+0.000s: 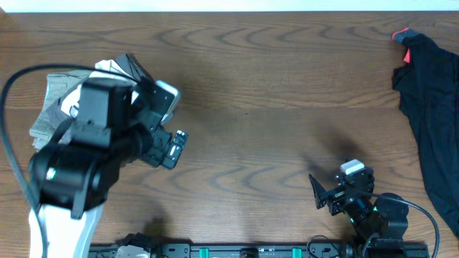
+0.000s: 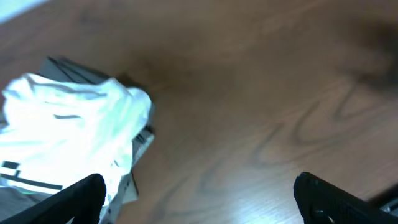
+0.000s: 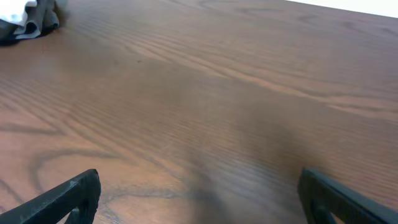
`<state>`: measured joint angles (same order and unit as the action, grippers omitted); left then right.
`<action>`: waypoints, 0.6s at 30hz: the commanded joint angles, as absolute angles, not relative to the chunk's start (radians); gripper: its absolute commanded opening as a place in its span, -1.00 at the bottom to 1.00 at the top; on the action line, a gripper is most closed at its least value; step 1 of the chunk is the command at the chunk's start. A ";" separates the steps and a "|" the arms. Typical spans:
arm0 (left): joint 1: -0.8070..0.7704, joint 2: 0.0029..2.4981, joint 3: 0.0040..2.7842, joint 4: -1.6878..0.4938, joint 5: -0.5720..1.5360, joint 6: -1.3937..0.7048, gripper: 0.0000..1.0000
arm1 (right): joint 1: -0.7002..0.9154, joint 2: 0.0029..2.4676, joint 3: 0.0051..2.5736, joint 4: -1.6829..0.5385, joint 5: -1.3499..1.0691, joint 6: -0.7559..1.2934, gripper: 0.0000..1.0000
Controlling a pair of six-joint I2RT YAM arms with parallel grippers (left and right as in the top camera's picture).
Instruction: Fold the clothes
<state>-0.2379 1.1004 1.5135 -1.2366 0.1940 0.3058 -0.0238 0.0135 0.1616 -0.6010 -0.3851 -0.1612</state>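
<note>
So the table (image 1: 272,93) is mostly bare wood. The clothes are split between its two ends. At the left end of the table there's a crumpled pile of clothes (image 1: 51,107), white fabric (image 2: 68,124) bunched on top with grey and khaki stuff under it. The left arm hangs right over that pile in the overhead view and hides a good part of it.

The left tool (image 2: 202,205) is spread wide with nothing between its fingers. It hovers over bare table just to the right of the pile, not touching the cloth as far as I can see.

At the right end of the table lies a black garment (image 1: 430,115), stretched along the edge and running out of the picture, with a small red patch (image 1: 403,34) at its far corner.

The right tool (image 3: 202,199) sits low near the front edge of the table, also wide open and empty, well apart from the black garment
</note>
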 commanded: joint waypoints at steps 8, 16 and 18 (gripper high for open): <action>-0.234 0.775 1.344 -1.010 0.178 0.340 0.96 | -0.014 0.006 0.158 -0.598 -0.392 -0.146 0.98; -0.198 0.517 0.966 -0.657 0.179 0.339 0.96 | -0.014 0.006 0.158 -0.598 -0.392 -0.146 0.98; -0.197 0.460 0.868 -0.544 0.183 0.339 0.96 | -0.014 0.006 0.158 -0.598 -0.392 -0.146 0.98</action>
